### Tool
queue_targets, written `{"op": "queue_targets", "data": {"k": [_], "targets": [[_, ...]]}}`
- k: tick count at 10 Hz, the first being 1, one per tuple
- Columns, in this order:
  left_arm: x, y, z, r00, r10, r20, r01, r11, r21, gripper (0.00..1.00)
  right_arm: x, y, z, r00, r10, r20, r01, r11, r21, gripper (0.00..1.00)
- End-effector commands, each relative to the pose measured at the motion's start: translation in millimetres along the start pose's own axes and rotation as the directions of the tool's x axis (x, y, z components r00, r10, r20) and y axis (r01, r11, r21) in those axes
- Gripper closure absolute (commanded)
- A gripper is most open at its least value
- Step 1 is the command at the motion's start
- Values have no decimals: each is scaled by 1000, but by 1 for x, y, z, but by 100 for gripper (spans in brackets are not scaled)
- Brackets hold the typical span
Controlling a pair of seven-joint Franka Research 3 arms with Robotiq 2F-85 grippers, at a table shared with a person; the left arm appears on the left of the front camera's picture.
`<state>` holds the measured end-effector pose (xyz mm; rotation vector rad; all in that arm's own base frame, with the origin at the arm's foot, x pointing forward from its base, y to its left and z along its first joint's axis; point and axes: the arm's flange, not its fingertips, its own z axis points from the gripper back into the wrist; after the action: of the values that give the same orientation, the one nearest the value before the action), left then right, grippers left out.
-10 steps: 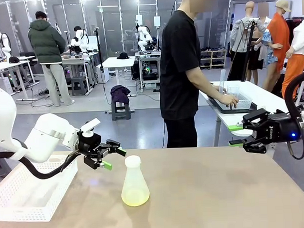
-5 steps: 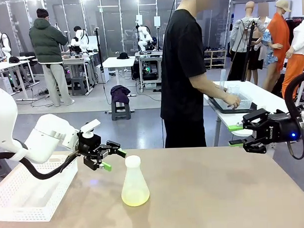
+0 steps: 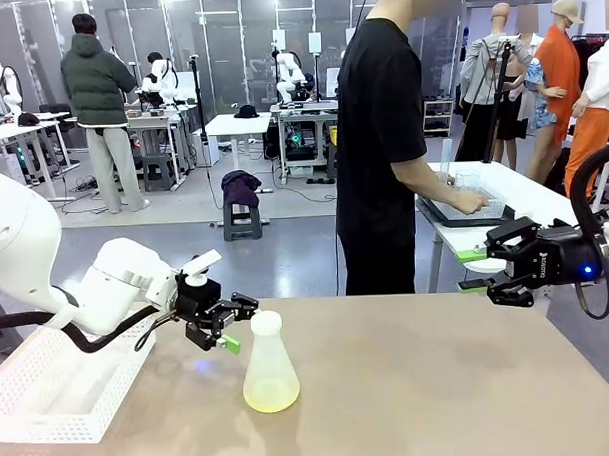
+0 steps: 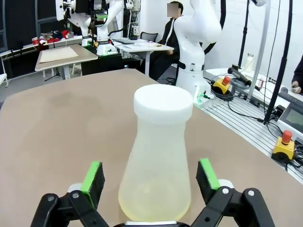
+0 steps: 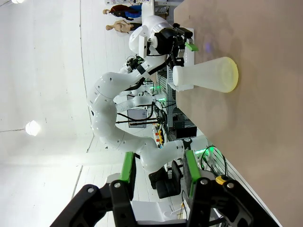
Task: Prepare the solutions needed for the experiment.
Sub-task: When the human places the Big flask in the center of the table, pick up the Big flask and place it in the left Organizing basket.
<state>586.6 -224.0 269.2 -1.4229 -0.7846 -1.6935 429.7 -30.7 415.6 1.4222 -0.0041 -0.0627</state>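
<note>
Erlenmeyer flask (image 3: 269, 362) stood upright near worktop (image 3: 440, 383) centre, closer to the left arm's side; long axis vertical, wide base down, narrow neck up, closed by a white cap (image 4: 163, 100). Pale yellow solution (image 3: 271, 394) pooled as a shallow layer at the bottom, visible through the translucent wall; level judged flat, consistent with a flask at rest.

Left pincer (image 3: 228, 323) held low, just beside the flask neck, on the white tray (image 3: 50, 397) side. Jaws spread wide, nothing gripped. In the left wrist view the 2 green pads (image 4: 93, 176) flanked the flask body with a gap on each side, not touching. Judged as a pre-grasp line-up: pincer squared to the flask so that closing would pinch the neck.

Right pincer (image 3: 473, 270) hovered off the worktop's far right edge, well apart from the flask, fingers pointed toward the centre. Jaws partly spread, nothing between the pads (image 5: 127, 166) in the right wrist view. Judged as parked, leaving room for the left arm.

Person (image 3: 382, 145) stood at the far side, hand (image 3: 469, 199) at a tray on another table.
</note>
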Motion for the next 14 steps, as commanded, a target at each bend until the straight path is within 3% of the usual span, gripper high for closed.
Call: {"op": "queue_targets", "data": {"k": [1,5,14], "targets": [[0,10,-1,996,4,86,-4,1000,-4,0,-1,0,0,1000,0,-4,0,1000,5,48],[-7,14,-13,976,-18,216,27,999,-41,0,-1,0,0,1000,0,-4,0,1000,5,48],[-10,13,-55,969,26,244,17,985,-173,0,-1,0,0,1000,0,-4,0,1000,5,48]]}}
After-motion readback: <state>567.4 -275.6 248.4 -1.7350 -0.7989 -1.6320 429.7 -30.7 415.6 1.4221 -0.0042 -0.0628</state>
